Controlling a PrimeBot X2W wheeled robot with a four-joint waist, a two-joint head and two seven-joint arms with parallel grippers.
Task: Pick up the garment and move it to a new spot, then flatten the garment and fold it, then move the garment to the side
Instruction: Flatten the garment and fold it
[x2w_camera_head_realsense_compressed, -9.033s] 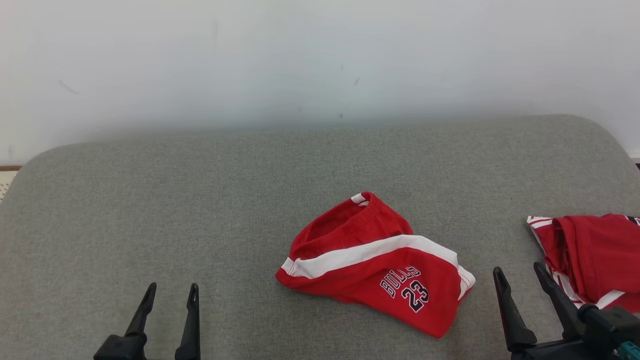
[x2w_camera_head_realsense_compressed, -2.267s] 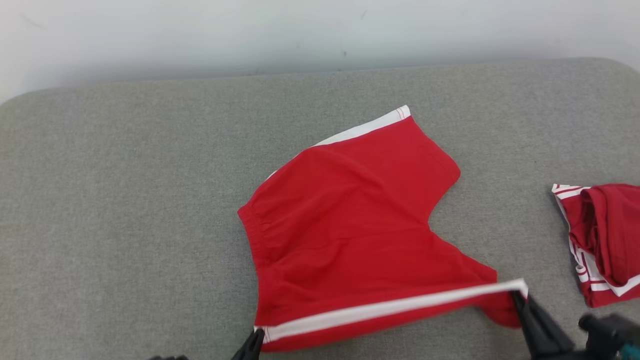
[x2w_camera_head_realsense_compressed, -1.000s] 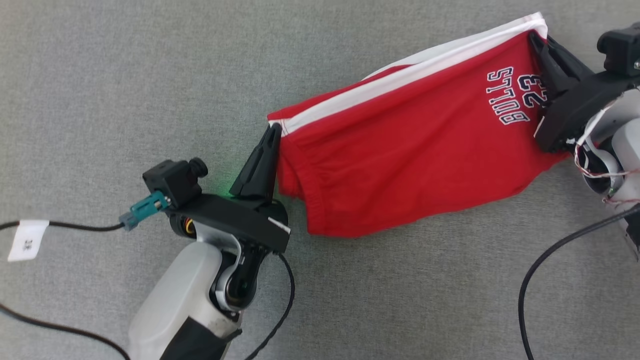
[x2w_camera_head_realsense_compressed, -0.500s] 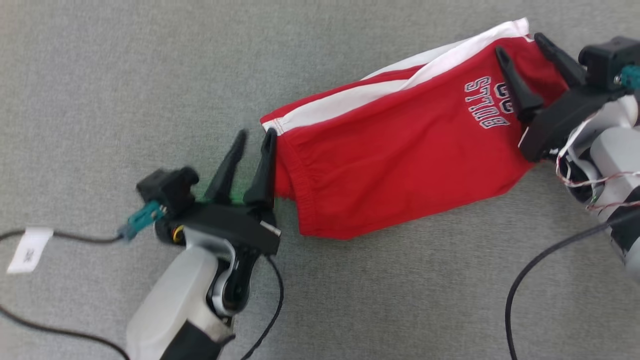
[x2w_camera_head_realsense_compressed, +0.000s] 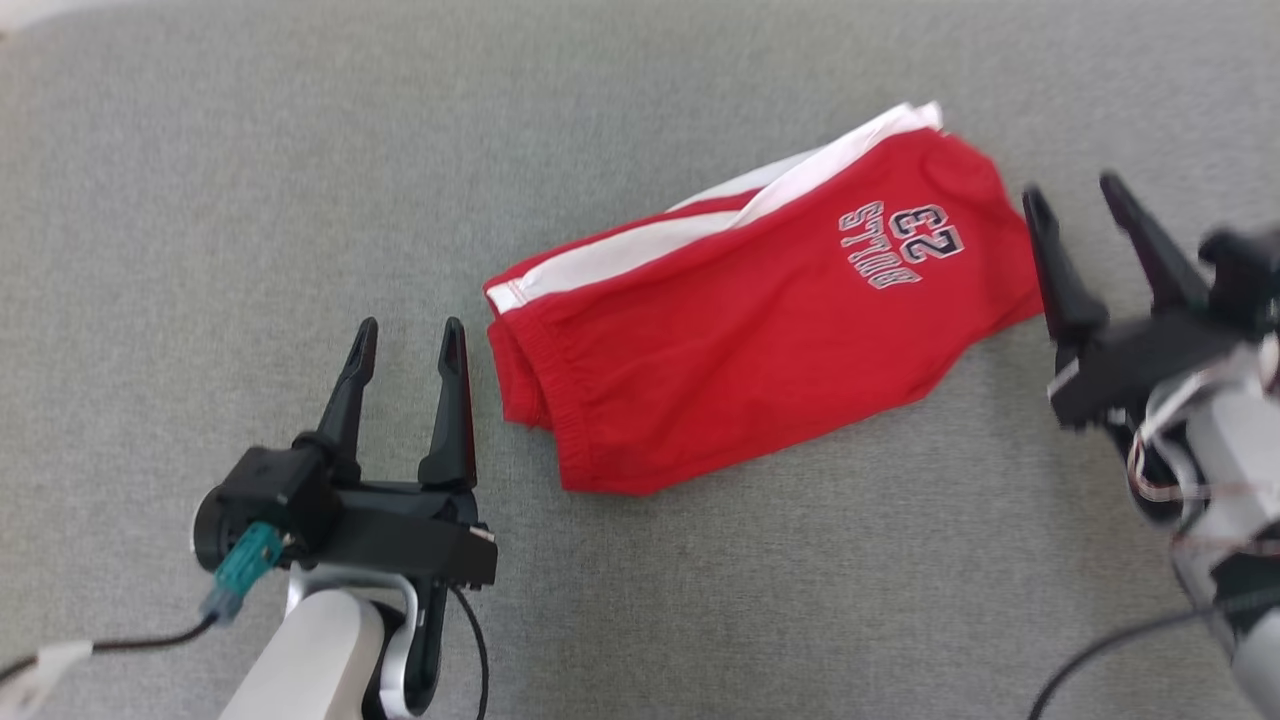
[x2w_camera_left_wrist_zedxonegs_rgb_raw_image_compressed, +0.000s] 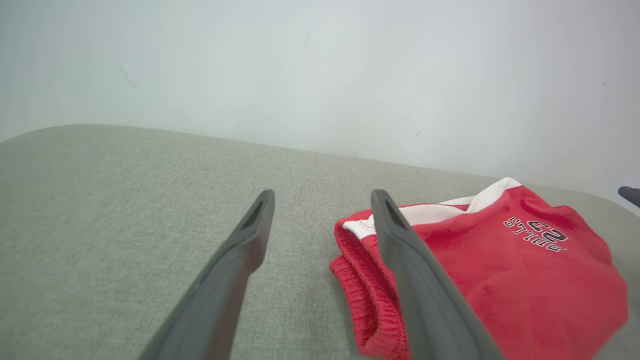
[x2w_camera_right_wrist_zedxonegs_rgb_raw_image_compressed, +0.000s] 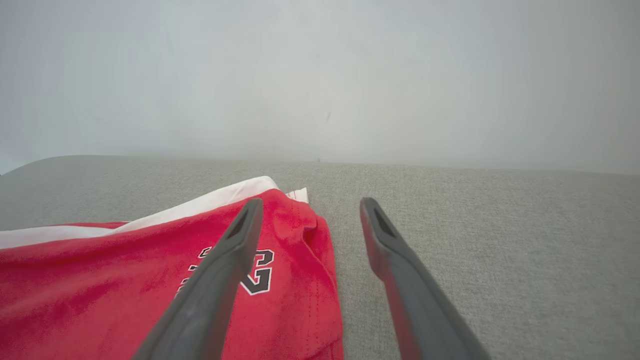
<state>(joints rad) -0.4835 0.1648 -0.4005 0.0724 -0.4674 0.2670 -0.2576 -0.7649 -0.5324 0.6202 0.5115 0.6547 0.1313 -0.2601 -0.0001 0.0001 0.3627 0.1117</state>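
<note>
While the red shorts (x2w_camera_head_realsense_compressed: 760, 340) lie folded at frame centre on the grey cushion (x2w_camera_head_realsense_compressed: 200, 200), left gripper (x2w_camera_head_realsense_compressed: 408, 335), lower left, stands spread wide, empty, just beside the waistband; right gripper (x2w_camera_head_realsense_compressed: 1075, 190), right edge, likewise spread, holding nothing.

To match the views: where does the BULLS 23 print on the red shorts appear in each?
Head view: BULLS 23 print, upper right of centre.
Left wrist view: right side, just below mid-height.
Right wrist view: lower left of centre, partly hidden.
Shared landmark: the white side stripe.
</note>
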